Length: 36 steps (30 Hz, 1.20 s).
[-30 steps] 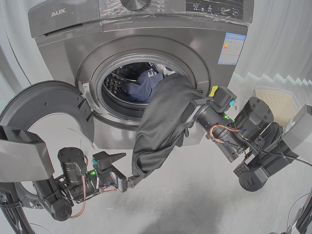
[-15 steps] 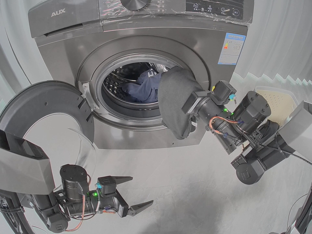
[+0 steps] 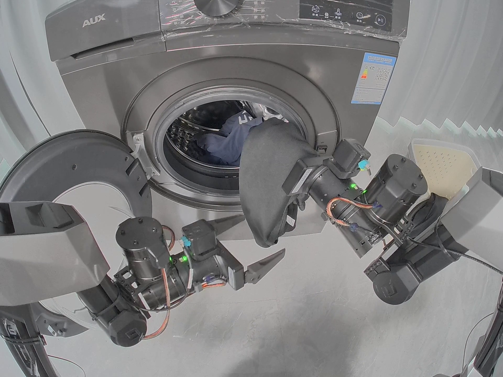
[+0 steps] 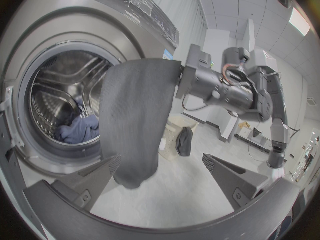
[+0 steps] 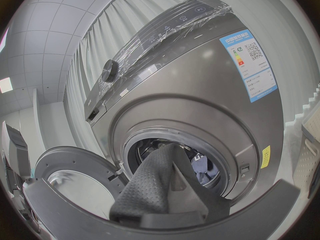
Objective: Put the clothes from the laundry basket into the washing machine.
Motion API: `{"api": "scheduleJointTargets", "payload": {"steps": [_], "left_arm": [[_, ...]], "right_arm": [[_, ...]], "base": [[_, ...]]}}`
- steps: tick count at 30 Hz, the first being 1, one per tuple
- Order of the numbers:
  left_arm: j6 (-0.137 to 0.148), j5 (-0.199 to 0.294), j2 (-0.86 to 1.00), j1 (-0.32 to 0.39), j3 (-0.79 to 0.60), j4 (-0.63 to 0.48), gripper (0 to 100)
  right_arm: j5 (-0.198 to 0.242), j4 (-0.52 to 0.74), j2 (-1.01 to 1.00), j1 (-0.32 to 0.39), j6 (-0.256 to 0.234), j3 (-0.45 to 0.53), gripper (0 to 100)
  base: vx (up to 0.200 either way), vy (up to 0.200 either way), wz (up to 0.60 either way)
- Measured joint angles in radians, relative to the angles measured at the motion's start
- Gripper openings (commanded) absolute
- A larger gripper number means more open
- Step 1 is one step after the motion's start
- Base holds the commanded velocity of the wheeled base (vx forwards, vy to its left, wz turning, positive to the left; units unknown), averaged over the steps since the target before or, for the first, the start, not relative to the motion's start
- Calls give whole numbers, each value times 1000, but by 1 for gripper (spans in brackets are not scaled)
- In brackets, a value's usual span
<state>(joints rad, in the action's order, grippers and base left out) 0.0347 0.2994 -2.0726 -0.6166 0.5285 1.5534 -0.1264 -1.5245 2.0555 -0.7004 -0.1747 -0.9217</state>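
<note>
1. The dark grey garment (image 3: pixel 267 184) is held at its upper end by the right gripper (image 5: pixel 163 177). The gripper appears pinched on the cloth, which is draped over its fingers.
2. That upper end is placed at the right side of the drum opening (image 3: pixel 220 132) of the washing machine (image 3: pixel 230 69), partly over the rim. A blue garment (image 3: pixel 230 137) already lies inside the drum.
3. The long axis of the grey garment runs steeply downward from the rim. Most of its length hangs outside, in front of the machine's lower front panel.
4. The left gripper (image 3: pixel 263 235) is spread wide and empty. It is placed low, near the hanging lower end, and is aimed toward the machine.
5. In the left wrist view the hanging end is seen between the two spread fingers, a little ahead of them. Whether the cloth is touched cannot be told.
6. The left arm is judged the nearer one to the loose end, while the right arm is the nearer one to the opening.
7. The coming move is judged to turn on this: the loose end lies below the opening, so it must be lifted and pushed inward.
8. The door (image 3: pixel 68 168) stands swung open to the left. The laundry basket (image 3: pixel 445 163) stands to the right, well apart from the drum.
</note>
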Motion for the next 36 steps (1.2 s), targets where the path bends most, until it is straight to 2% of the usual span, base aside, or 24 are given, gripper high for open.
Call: {"api": "scheduleJointTargets", "payload": {"steps": [5, 9, 17, 21, 24, 29, 36], "left_arm": [[-20, -22, -46, -7, 98, -1, 100], [-23, -27, -86, -14, 149, -1, 100], [-26, -38, -158, -23, 248, -3, 100], [-35, -69, -184, -23, 288, -4, 100], [-51, -111, -204, -20, 332, -4, 100], [-70, -171, -237, -4, 405, -4, 100], [-71, -176, -267, 20, 431, -5, 100]], "right_arm": [[-4, 6, 17, -21, 0, -11, 0], [-31, 18, 26, -36, 0, -27, 0], [-47, 25, 31, -71, -5, -39, 0], [-49, 26, 32, -76, -9, -39, 0], [-53, 26, 32, -82, -10, -35, 0], [-92, 27, 25, -97, -20, -9, 0], [-98, 28, 1, -107, -32, 31, 0]], "base": [[0, 0, 0], [0, 0, 0], [0, 0, 0], [0, 0, 0], [0, 0, 0], [0, 0, 0], [0, 0, 0]]}}
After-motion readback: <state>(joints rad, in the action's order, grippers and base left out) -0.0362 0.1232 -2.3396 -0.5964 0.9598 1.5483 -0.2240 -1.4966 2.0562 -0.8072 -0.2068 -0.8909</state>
